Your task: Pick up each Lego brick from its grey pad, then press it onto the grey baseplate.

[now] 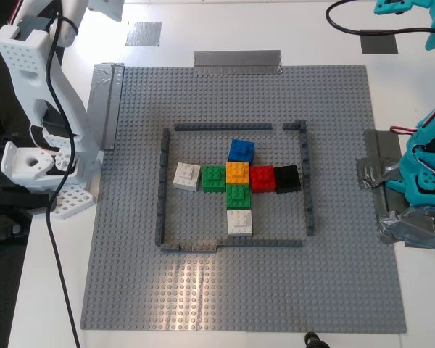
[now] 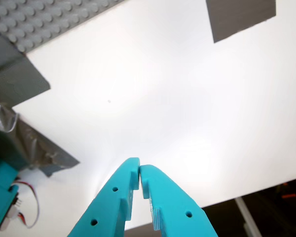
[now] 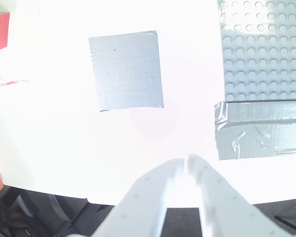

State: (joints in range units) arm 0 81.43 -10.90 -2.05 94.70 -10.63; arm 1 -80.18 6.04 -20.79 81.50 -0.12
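Note:
The grey baseplate (image 1: 333,290) carries a thin dark wall outline. Inside the outline sit a blue brick (image 1: 241,150) and two white bricks (image 1: 187,176) (image 1: 239,222). The silvery grey pad (image 1: 143,33) (image 3: 128,71) and the dark grey pad (image 1: 379,42) (image 2: 241,17) both lie bare on the white table. My first gripper (image 2: 139,173), teal, hangs shut and holds nothing above the table near the dark pad. My second gripper (image 3: 185,164), white, is shut with nothing in it, close to the silvery pad.
Green (image 1: 213,178), orange (image 1: 237,172), red (image 1: 262,177) and black (image 1: 287,178) bricks form a cluster inside the outline, with a second green one (image 1: 238,196). Duct-tape strips (image 1: 237,62) hold the plate's edges. The white arm base (image 1: 36,159) stands at the exterior view's left, the teal base (image 1: 424,174) at its right.

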